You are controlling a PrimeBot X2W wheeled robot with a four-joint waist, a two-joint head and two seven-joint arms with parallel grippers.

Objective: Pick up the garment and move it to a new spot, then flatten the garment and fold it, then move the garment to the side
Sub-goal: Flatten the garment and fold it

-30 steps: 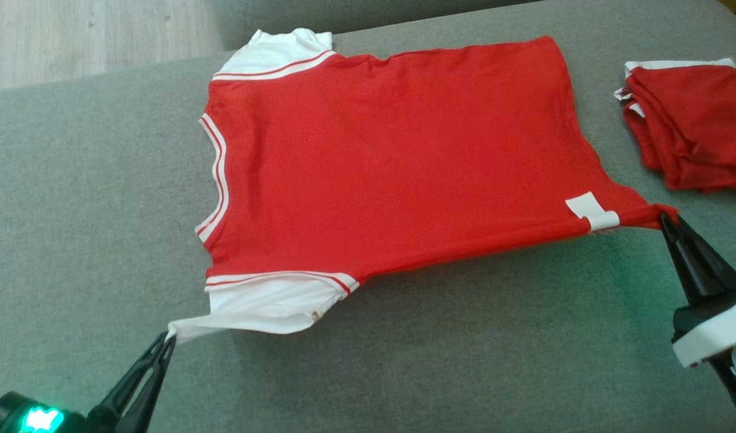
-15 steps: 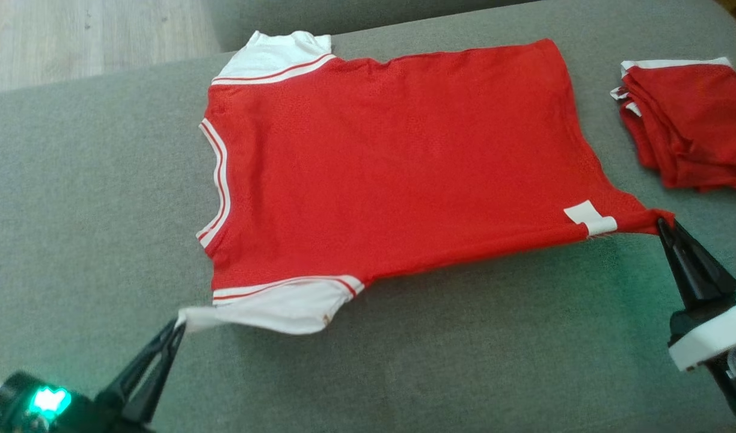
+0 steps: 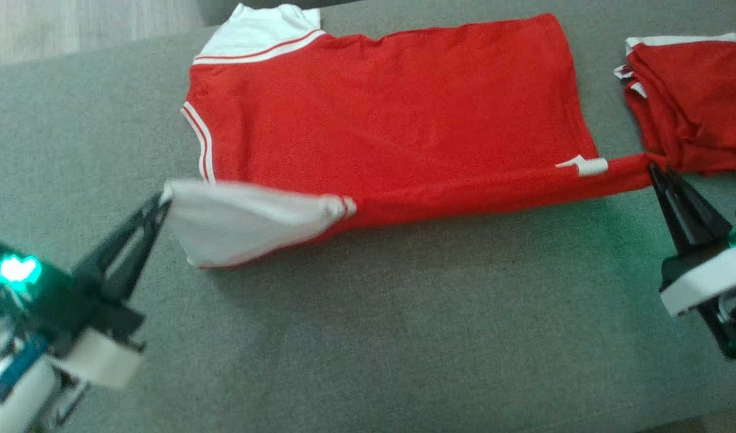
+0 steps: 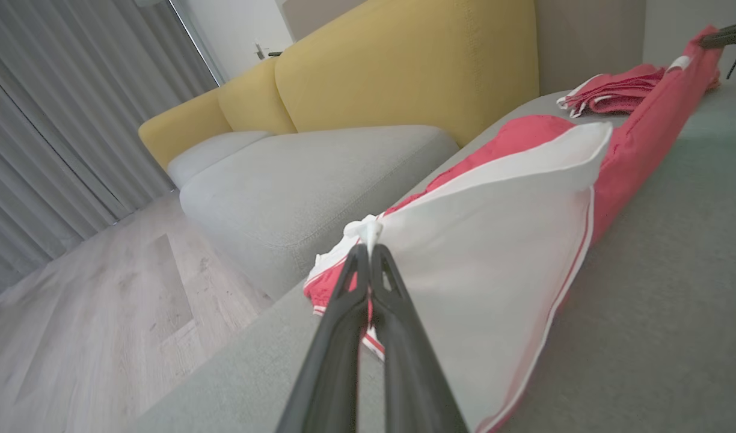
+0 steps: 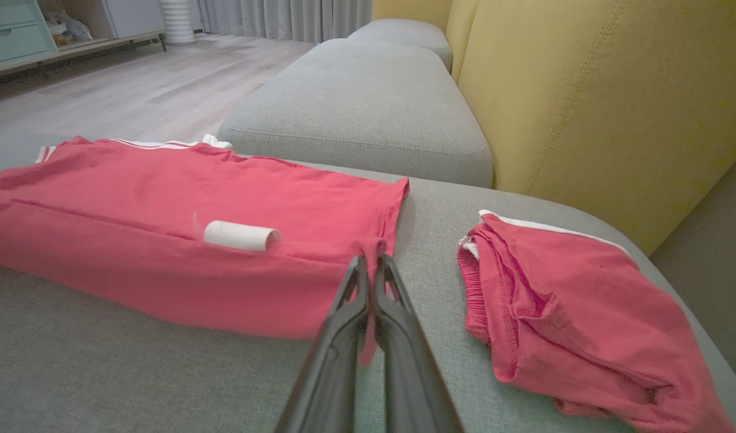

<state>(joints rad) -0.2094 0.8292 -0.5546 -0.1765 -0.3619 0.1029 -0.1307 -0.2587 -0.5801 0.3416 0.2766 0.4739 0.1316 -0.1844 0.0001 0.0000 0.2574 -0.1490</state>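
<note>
The garment point(image 3: 392, 114) is a red T-shirt with white sleeves, spread on a grey sofa cushion point(image 3: 368, 337). My left gripper point(image 3: 162, 200) is shut on the tip of the near white sleeve point(image 4: 494, 258) and holds it raised off the cushion. My right gripper point(image 3: 652, 168) is shut on the near hem corner point(image 5: 377, 246), beside a white label point(image 5: 239, 236). The near edge of the shirt point(image 5: 163, 282) hangs lifted between the two grippers, while the far half lies flat.
A second red garment point(image 3: 693, 102), folded, lies at the cushion's right end, close to my right gripper. A yellow sofa back point(image 5: 584, 90) rises behind. Another grey cushion point(image 5: 362, 96) and wooden floor point(image 4: 73, 325) lie beyond the far edge.
Both grippers have carried the shirt's near edge toward the far side; the white sleeve now hangs raised. The head camera has also shifted.
</note>
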